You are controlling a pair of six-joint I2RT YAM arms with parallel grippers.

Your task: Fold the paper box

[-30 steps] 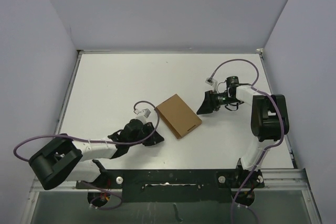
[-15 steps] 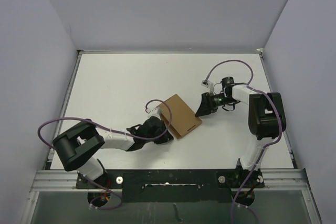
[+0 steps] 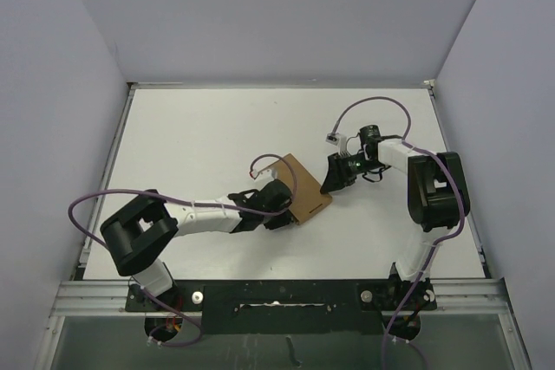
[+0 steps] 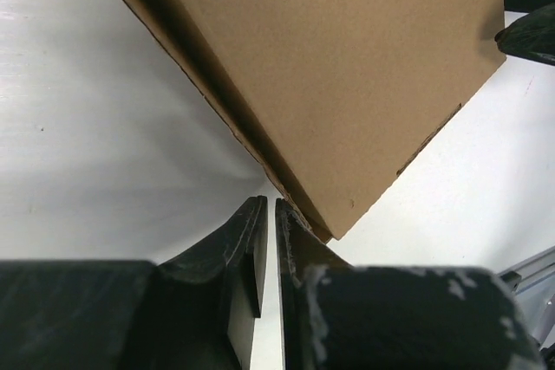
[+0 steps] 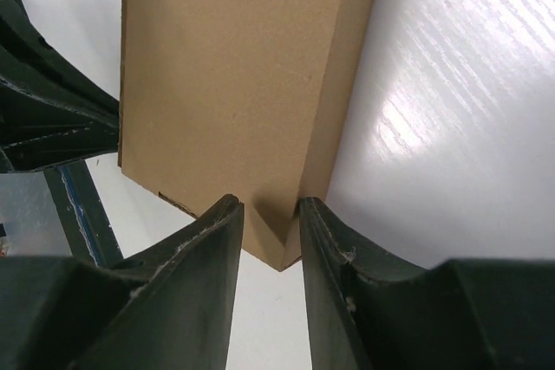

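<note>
Sitting between right gripper (image 5: 269,204) jaws: paper box (image 5: 230,84) corner.

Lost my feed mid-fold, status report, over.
Left gripper shut, at box corner. Right gripper straddles another corner, grip unclear. Box on table between them. No obstruction seen.

Top cam is fixed, high behind the arm bases, looking down on the whole worktop (image 3: 191,145); the paper box (image 3: 303,186) sits small, mid-frame. Wrist cams look past the left end effector (image 4: 270,206) and the right end effector (image 5: 270,207), hard against the paper box from opposite sides. All three views share it.
</note>
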